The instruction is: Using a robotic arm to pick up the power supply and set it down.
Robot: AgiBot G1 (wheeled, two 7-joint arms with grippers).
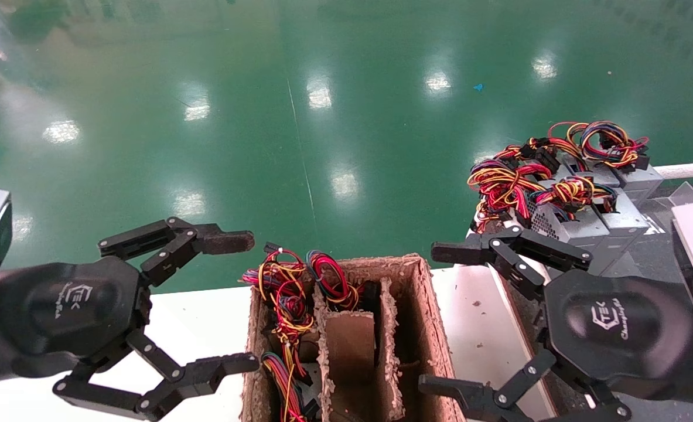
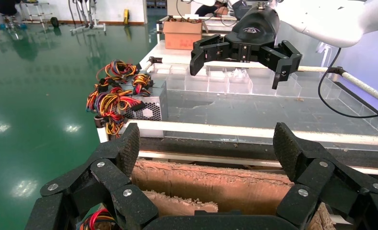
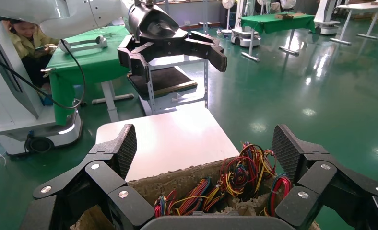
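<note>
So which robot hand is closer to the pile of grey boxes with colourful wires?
Right. The right gripper hangs open beside the power supplies; the left gripper is open to the left of the cardboard box.

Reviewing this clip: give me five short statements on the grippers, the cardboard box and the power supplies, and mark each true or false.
1. Both grippers are open and hold nothing. True: the left gripper and the right gripper are spread wide, with nothing between the fingers.
2. The cardboard box sits between the two grippers. True.
3. The box holds no wires. False: bundles of coloured wires fill its left compartments.
4. The power supplies lie on the robot's left. False: they are grouped on its right, on the conveyor.
5. The right gripper is clamped on a power supply. False: it hangs open, short of them.
</note>
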